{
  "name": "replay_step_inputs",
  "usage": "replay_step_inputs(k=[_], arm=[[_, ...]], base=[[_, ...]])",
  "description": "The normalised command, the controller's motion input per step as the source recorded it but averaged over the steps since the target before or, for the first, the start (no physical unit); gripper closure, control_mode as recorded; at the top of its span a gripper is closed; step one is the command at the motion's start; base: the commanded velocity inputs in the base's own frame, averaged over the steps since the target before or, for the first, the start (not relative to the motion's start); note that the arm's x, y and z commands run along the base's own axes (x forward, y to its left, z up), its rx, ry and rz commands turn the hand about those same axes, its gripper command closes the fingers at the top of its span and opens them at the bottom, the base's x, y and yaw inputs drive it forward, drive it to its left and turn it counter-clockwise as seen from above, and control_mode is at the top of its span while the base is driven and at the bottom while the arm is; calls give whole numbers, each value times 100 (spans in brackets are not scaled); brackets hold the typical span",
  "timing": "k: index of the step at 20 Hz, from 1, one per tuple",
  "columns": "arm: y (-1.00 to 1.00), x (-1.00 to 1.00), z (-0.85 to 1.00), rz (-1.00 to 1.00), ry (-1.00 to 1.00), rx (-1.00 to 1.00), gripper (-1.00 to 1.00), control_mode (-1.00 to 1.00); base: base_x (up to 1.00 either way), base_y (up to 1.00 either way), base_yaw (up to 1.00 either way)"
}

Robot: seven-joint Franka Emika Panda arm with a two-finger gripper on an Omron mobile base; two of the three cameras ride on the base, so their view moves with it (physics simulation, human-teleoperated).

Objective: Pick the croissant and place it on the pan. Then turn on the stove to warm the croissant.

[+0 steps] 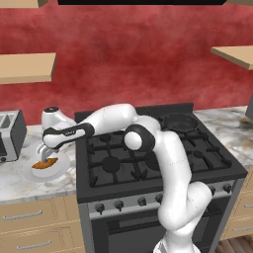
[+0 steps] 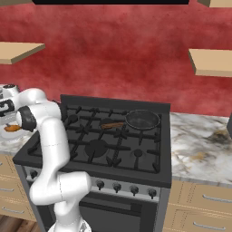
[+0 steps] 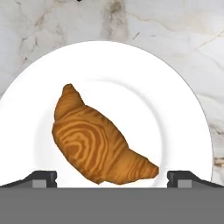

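The orange-brown croissant (image 3: 94,142) lies on a round white plate (image 3: 175,100) on the marble counter, left of the stove (image 1: 148,160). My gripper (image 3: 113,179) hangs open just above it, one fingertip (image 3: 43,178) off each side of the pastry and touching nothing. From the left base view the hand reaches down over the croissant (image 1: 45,163) and its plate (image 1: 60,170). The small dark pan (image 1: 179,121) sits on the stove's back right burner. In the right base view its wooden handle (image 2: 112,125) points left from the pan (image 2: 142,119).
A silver toaster (image 1: 10,136) stands on the counter left of the plate. Dark knobs (image 1: 118,204) run along the stove's silver front. Marble counter (image 2: 199,149) extends to the right of the stove. Wooden shelves (image 1: 24,68) hang on the red wall.
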Motion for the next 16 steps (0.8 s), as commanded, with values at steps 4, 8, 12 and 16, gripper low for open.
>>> replay_step_inputs(k=[4,8,12,16], arm=[[13,12,-17,3,0,0,-100,-100],[14,1,-11,5,0,0,-100,-100],[8,0,-2,6,0,0,-100,-100],[6,1,-4,6,0,0,-100,-100]], base=[[0,0,0],[0,0,0],[0,0,0],[0,0,0]])
